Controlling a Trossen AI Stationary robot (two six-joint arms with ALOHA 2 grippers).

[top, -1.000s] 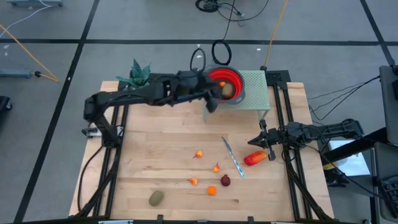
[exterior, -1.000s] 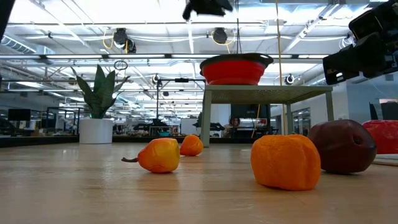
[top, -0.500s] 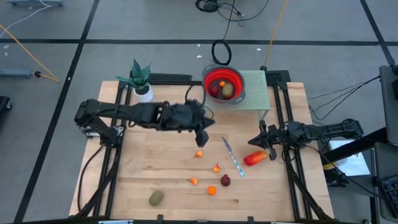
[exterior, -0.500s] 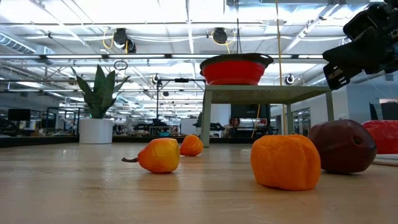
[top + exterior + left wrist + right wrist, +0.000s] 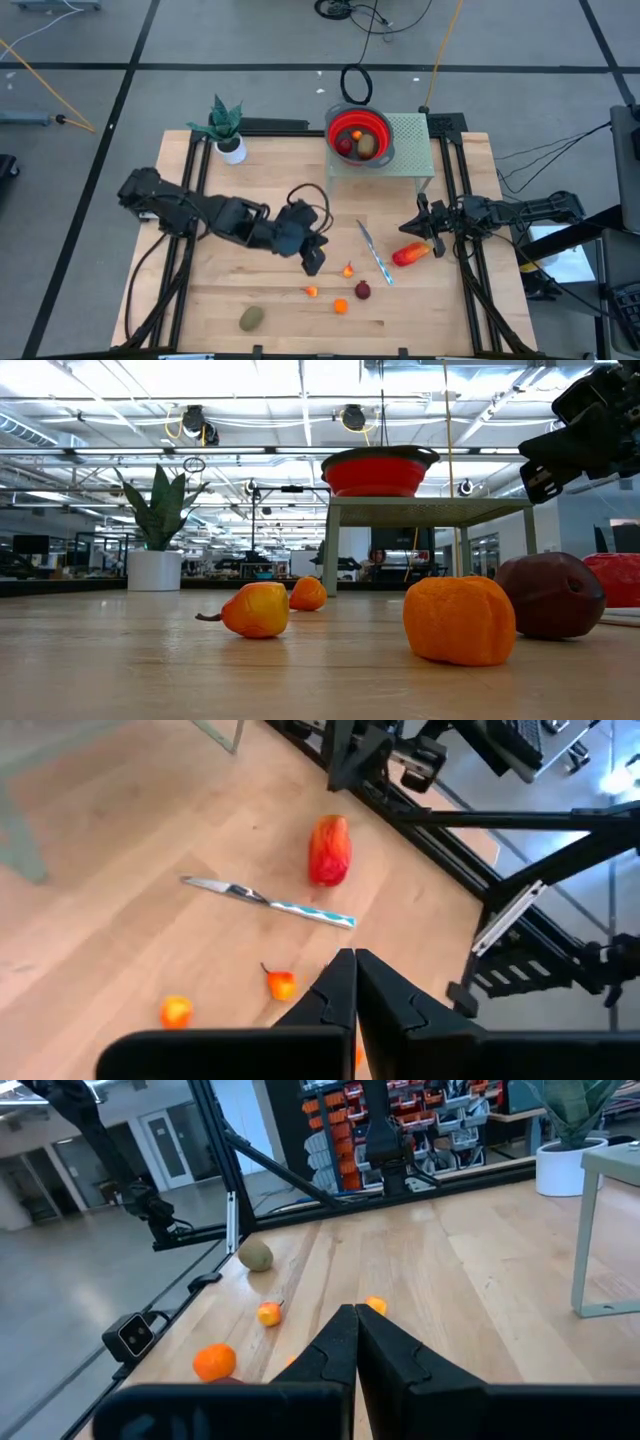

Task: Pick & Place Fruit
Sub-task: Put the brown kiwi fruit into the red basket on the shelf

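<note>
Seven fruit pieces (image 5: 340,306) lay loose on the tabletop (image 5: 260,200), awaiting pickup; three more already sat in the red bowl (image 5: 384,135) on the grey stand (image 5: 410,148). Left gripper (image 5: 314,266) hovered high beside a tiny orange one (image 5: 348,269), jaws shut, empty. Right gripper (image 5: 424,229) waited by the elongated red piece (image 5: 410,254), jaws shut, empty, likely parked clear.

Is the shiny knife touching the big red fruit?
Apart. In the left wrist view, bare wood shows between the knife and the elongated red-orange fruit; the high view also shows a gap between them.
</note>
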